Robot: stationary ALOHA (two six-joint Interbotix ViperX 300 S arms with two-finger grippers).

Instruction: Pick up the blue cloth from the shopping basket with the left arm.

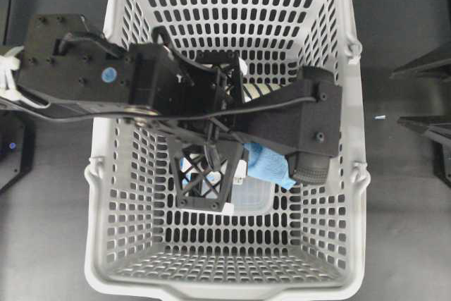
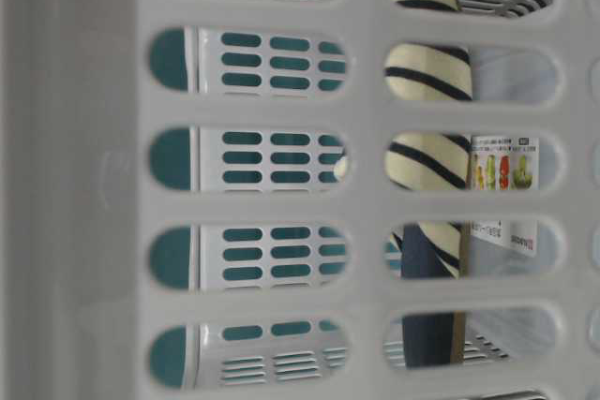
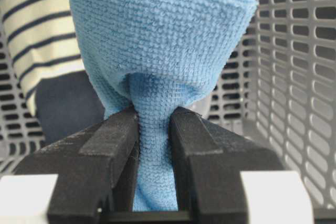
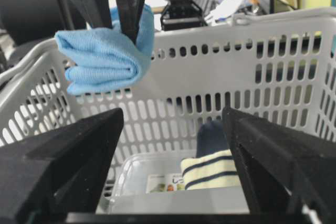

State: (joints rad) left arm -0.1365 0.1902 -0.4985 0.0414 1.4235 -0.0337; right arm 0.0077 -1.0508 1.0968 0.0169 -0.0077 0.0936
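Two black fingers (image 3: 113,145) of the left gripper (image 3: 153,129) pinched tight on a gathered neck of the blue cloth (image 3: 157,35), with the bulk bunched beyond the tips. Lifted above the rim of the shopping basket (image 4: 294,30), clear of the striped fabric item (image 4: 207,169) and clear plastic box (image 4: 142,174) on its floor. Likely light, soft, floppy, not fragile; best gripped at a thick fold, as now. Right gripper (image 4: 173,182) spread wide beside the basket, holding nothing.
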